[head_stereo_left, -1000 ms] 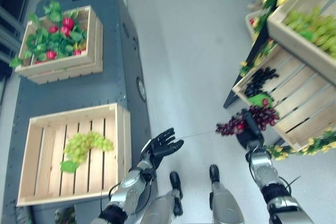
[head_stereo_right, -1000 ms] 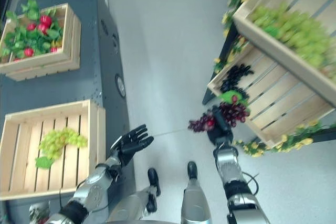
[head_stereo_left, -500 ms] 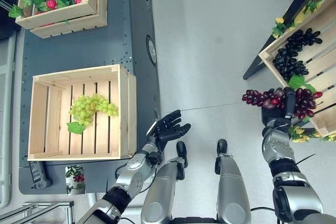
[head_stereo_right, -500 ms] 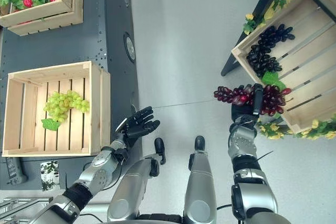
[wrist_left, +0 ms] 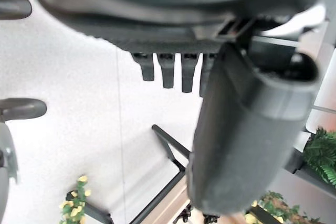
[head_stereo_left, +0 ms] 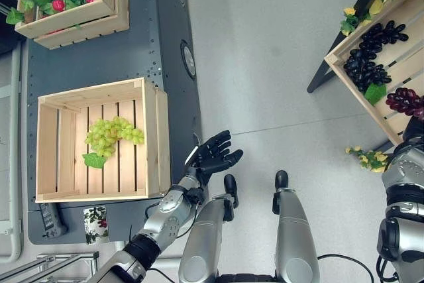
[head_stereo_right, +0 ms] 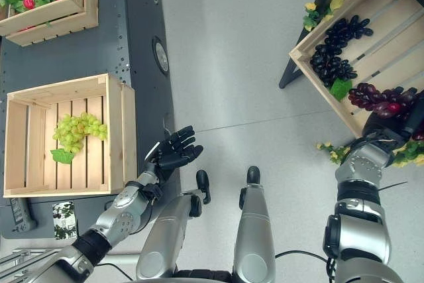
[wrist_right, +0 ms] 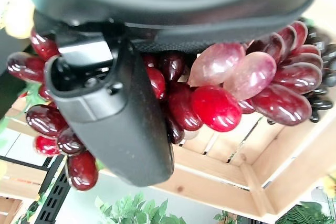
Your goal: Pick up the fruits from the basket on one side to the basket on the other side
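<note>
Right hand [head_stereo_right: 387, 126] is clamped on the red grapes [head_stereo_right: 377, 97], held over the slatted crate [head_stereo_right: 371, 38], black grapes [head_stereo_right: 334, 54] just beyond. Left hand [head_stereo_left: 213, 157] hangs with fingers spread, holding nothing, beside the crate [head_stereo_left: 154, 130] containing green grapes [head_stereo_left: 111, 134].

We see bright, even overhead light, glossy glare on the red grapes [wrist_right: 220, 103], blurred close wrist foregrounds
</note>
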{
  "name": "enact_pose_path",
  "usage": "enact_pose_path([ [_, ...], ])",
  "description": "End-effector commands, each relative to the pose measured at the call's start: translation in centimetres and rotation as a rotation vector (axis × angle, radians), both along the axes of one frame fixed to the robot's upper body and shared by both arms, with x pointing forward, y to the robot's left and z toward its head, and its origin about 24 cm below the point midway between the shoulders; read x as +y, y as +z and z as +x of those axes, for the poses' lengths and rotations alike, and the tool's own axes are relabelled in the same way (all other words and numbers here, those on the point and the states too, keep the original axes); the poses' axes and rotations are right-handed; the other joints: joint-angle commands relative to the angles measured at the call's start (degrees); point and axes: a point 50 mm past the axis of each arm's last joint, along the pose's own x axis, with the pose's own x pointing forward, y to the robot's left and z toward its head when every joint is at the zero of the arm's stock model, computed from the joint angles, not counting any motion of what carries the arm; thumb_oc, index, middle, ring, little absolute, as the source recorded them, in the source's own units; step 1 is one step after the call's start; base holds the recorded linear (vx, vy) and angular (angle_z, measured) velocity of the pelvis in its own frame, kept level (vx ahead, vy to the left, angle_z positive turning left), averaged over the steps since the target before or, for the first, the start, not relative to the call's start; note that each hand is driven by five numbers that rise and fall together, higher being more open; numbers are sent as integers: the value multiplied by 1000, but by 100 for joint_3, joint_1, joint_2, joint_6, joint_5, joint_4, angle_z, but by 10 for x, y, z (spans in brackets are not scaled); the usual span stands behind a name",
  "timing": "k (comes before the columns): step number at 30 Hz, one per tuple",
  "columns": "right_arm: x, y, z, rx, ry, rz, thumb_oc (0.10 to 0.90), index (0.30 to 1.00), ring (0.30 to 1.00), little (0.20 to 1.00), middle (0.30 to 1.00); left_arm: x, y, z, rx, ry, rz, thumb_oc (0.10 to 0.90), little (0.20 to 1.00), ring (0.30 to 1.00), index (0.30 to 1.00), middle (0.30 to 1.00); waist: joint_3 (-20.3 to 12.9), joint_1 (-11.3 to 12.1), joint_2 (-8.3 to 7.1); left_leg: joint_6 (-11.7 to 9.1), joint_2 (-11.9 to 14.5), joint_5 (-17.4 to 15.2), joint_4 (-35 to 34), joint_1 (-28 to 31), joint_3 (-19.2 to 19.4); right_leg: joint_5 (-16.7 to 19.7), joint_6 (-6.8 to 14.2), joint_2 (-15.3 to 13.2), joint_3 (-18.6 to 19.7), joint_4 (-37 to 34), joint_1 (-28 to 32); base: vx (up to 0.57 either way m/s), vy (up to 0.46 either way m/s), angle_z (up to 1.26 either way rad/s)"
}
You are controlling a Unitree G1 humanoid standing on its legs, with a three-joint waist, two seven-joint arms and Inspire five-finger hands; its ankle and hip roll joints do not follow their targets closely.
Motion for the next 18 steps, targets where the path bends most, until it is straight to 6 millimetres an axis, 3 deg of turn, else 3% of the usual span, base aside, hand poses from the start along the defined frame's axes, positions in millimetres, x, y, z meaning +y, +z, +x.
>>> enact_pose_path([
  [1, -22, 67, -11, -114, -12, -346, 400, 300, 300, 300, 300, -1, 21, -10, -149, -20, -67, 800, 900, 900, 900, 900, -319, -139, -118, -215, -124, -178, 833, 29, -61, 233, -480, 201, -495, -87, 544, 52, -51, -4],
  [7, 6, 36, 3, 10, 202, -444, 400, 300, 300, 300, 300, -1, 9, -22, -105, -56, -81, 800, 900, 900, 900, 900, -453, -104, -198, -347, 182, 79, 267, 609, 211, 495, -301, -34, -765, -666, 1005, 144, -61, -15],
  [8, 23, 34, 15, 21, 305, -484, 400, 300, 300, 300, 300, 3, 9, -25, -119, -22, -98, 800, 900, 900, 900, 900, -480, 42, -245, -319, 404, 40, -43, 904, 618, 576, -168, -313, -1137, -842, 1221, 84, 3, -58],
  [10, 41, 35, 28, 39, 391, -528, 400, 300, 300, 300, 300, 5, 7, -27, -124, 11, -142, 800, 900, 900, 900, 900, -558, 36, -348, -506, 591, 206, 40, 1049, 733, 740, -204, -283, -1026, -1423, 1421, 85, -39, -125],
  [11, 47, 32, 30, 46, 414, -544, 400, 300, 300, 300, 300, 6, 6, -27, -125, 19, -155, 800, 900, 900, 900, 900, -565, 49, -384, -663, 674, 452, 333, 970, 608, 776, -267, -249, -971, -1564, 1530, 117, -60, -164],
  [12, 54, 27, 31, 58, 445, -567, 400, 300, 300, 300, 300, 5, 7, -27, -132, 23, -159, 800, 900, 900, 900, 900, -531, 110, -428, -804, 642, 776, 798, 711, 212, 793, -358, -195, -865, -1630, 1651, 130, -27, -140],
  [14, 74, 18, 35, 73, 520, -606, 400, 300, 300, 300, 300, 7, 3, -28, -118, 65, -181, 800, 900, 900, 900, 900, -489, 256, -500, -785, 282, 915, 1228, 236, -618, 860, -417, -127, -653, -1681, 1754, 152, 85, -45],
  [16, 92, 14, 40, 75, 592, -633, 400, 300, 300, 300, 300, 13, -2, -30, -111, 115, -200, 800, 900, 900, 900, 900, -490, 387, -512, -709, 73, 943, 814, 198, -1045, 883, -386, -26, -430, -1767, 1808, 146, 259, -83],
  [17, 108, 14, 47, 72, 648, -657, 400, 300, 300, 300, 300, 16, -1, -30, -127, 144, -218, 800, 900, 900, 900, 900, -487, 564, -470, -664, 25, 1245, -339, 290, -1449, 924, -316, 138, -195, -1934, 1878, 100, 280, -98],
  [18, 110, 14, 49, 70, 656, -659, 400, 300, 300, 300, 300, 16, 0, -29, -132, 145, -222, 800, 900, 900, 900, 900, -483, 611, -466, -664, 30, 1316, -611, 339, -1509, 929, -306, 171, -151, -1985, 1912, 71, 366, -133],
])
